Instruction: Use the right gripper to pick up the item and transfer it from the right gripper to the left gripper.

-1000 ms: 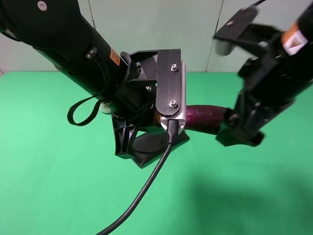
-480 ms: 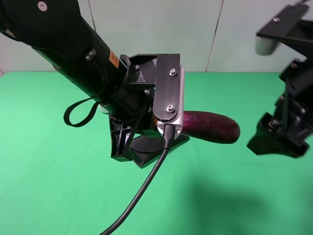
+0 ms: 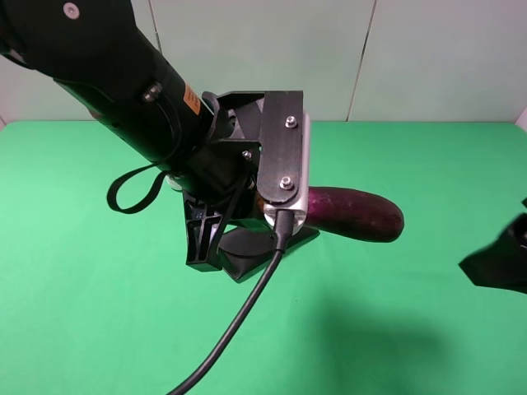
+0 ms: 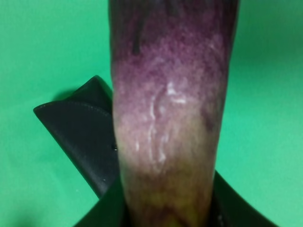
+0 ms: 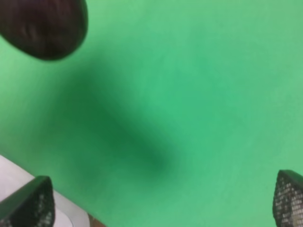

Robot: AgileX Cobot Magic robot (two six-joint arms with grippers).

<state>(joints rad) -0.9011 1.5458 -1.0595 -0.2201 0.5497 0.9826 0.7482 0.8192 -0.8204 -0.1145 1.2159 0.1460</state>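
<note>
The item, a purple eggplant [image 3: 354, 213], hangs level above the green table. Its pale end is clamped in my left gripper [image 3: 282, 200], whose jaws are hidden behind the silver plate in the exterior view. The left wrist view shows the eggplant [image 4: 170, 109] filling the middle, with the left gripper [image 4: 165, 215] shut on its yellowish end. My right gripper [image 3: 499, 265] shows only as a black corner at the far right edge, well clear of the eggplant. In the right wrist view its fingertips [image 5: 29, 204] stand wide apart with only green cloth between them, and the eggplant's dark end [image 5: 43, 27] lies beyond.
A black glasses case [image 3: 262, 247] lies on the green table [image 3: 99, 329] under the left arm, also seen below the eggplant as the case [image 4: 78, 135]. A black cable [image 3: 239, 321] trails from the left gripper toward the front edge. A white surface [image 5: 28, 182] borders the cloth.
The right gripper has let go of the eggplant's dark end and pulled away right, almost out of the exterior view. The left gripper holds the eggplant, barely moved.
</note>
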